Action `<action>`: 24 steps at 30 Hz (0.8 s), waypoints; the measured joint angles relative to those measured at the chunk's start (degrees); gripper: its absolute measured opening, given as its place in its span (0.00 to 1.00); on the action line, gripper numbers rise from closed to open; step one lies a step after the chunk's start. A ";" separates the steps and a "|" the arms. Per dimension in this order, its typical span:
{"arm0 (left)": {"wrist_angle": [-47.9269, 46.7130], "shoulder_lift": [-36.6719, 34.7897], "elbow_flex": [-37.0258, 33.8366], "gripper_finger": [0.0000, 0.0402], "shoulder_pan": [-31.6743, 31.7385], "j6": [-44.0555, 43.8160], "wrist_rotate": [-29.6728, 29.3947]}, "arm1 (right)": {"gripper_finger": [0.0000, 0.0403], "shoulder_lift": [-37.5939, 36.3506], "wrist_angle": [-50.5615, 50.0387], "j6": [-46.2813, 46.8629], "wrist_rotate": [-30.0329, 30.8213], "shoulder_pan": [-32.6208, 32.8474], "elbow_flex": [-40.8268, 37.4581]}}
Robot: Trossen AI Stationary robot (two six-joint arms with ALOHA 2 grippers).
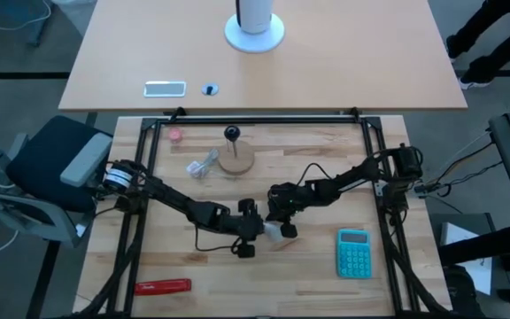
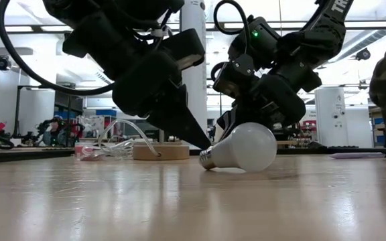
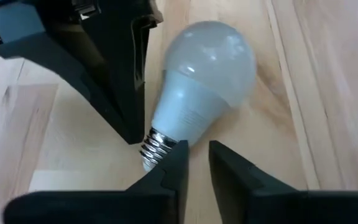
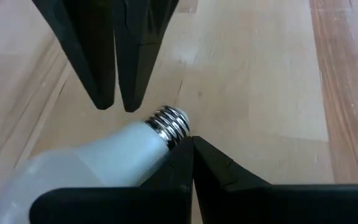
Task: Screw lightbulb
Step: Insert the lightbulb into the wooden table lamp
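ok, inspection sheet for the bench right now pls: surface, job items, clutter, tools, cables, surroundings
Surface: wooden table inside a black frame; nothing spilled that I can see.
Job's things: lightbulb lying on its side mid-table, screw base bare; round wooden base with a black socket stands farther back, empty.
Clutter: teal calculator, red tool, clear plastic bag, small pink item.
Tools: left tool nearly shut, fingertips beside the screw base; right tool shut, at the bulb's neck. Neither grips the bulb.
Cables: black cable loops along both arms, clear of the bulb.
Surroundings: second table behind with a white cylinder; a person's legs at the far right.
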 joint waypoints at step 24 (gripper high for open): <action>8.01 4.91 -0.11 0.57 2.06 8.17 -6.06 | 0.00 -9.33 -12.81 0.13 9.00 -0.13 -0.20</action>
